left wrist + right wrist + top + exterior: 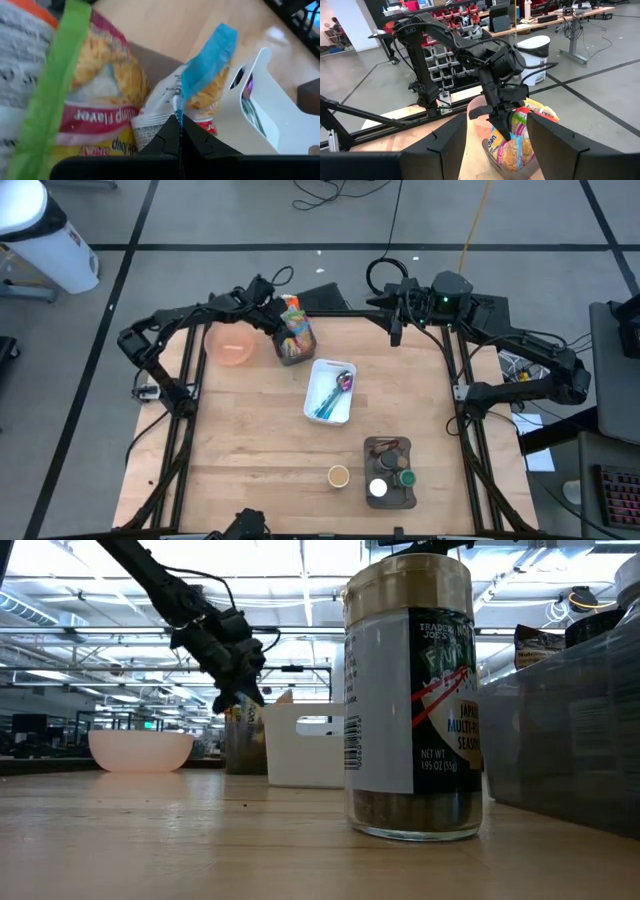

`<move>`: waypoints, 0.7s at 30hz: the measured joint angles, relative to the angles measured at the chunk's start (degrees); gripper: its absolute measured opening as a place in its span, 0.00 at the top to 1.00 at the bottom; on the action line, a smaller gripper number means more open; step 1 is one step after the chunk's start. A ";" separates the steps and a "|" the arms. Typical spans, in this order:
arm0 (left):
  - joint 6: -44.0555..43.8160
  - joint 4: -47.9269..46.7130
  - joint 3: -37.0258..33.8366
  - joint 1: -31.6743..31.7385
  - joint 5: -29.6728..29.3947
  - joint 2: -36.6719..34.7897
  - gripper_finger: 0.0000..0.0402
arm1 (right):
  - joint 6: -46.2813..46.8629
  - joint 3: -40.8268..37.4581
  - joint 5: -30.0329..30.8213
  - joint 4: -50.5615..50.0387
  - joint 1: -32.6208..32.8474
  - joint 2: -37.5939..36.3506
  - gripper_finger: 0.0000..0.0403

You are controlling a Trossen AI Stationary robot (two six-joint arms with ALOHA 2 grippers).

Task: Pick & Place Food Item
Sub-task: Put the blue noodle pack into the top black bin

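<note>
Two dark arms reach over the pale wooden worktop (250,440). The left pincer (179,131) hangs over the dark grey bin of snack packets (295,340) at the far side of the worktop, its jaws pressed together on the top edge of a small snack packet with a blue strip (207,62); that packet stands in the bin beside a larger packet with a green strip and red band (95,95). The pale pink round bowl (230,346) sits just beside the bin, and the white rectangular plastic tray holding spoons (330,392) lies near its other side. The right pincer (496,137) waits above the far right corner of the worktop with its jaws parted and nothing between them. A brown-capped glass seasoning jar (413,700) stands near the front edge, beside a dark caddy of jars (390,472).
</note>
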 joint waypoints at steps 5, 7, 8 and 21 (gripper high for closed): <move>-0.48 0.15 -0.50 -0.07 -1.56 0.00 1.00 | 0.00 0.00 -0.02 0.26 0.00 0.00 0.51; -1.45 0.40 -0.50 -0.07 -2.22 0.00 1.00 | 0.11 0.00 -0.02 0.37 0.00 0.00 0.51; -1.70 0.43 -0.51 -0.05 -2.41 0.00 0.99 | 0.26 0.00 -0.02 0.37 0.00 0.00 0.51; -5.07 0.26 0.06 0.15 -1.28 -0.13 0.76 | 0.42 0.00 -0.06 0.35 0.04 0.00 0.51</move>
